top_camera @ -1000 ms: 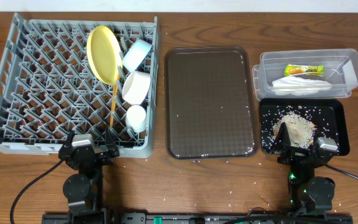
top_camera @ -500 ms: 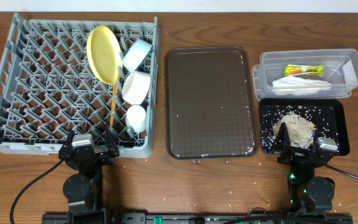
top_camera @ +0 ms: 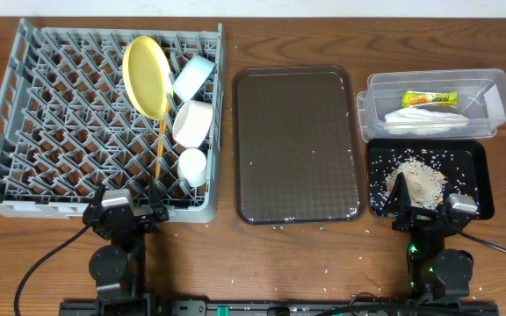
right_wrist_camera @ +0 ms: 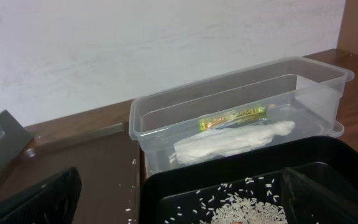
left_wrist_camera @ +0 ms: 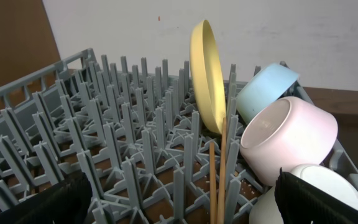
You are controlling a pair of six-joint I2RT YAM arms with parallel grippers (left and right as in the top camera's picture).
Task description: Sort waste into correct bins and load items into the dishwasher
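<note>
Grey plastic dish rack (top_camera: 25, 132), far left: the yellow plate (top_camera: 148, 76) stands on edge between the pegs. The light blue bowl (top_camera: 193, 77) and white bowl (top_camera: 192, 123) lie tipped beside it, with the small white cup (top_camera: 191, 165) nearer the arms. The chopsticks (top_camera: 159, 149) lie along the pegs.

Far right: the wrapper (top_camera: 430, 98) and napkin (top_camera: 424, 120) lie inside the clear tub (top_camera: 499, 88). Rice crumbs (top_camera: 420, 180) are heaped in the black tray (top_camera: 477, 189) just in front of it.

Over the last second nothing has shifted. Sorting and loading therefore look complete, apart from stray grains on the brown serving tray (top_camera: 297, 145) and the table (top_camera: 262, 263).

The left gripper (left_wrist_camera: 179, 205) is at the rack's near edge, fingers spread wide and holding nothing. The right gripper (right_wrist_camera: 179, 205), at the black tray's near edge, is likewise wide and empty.
</note>
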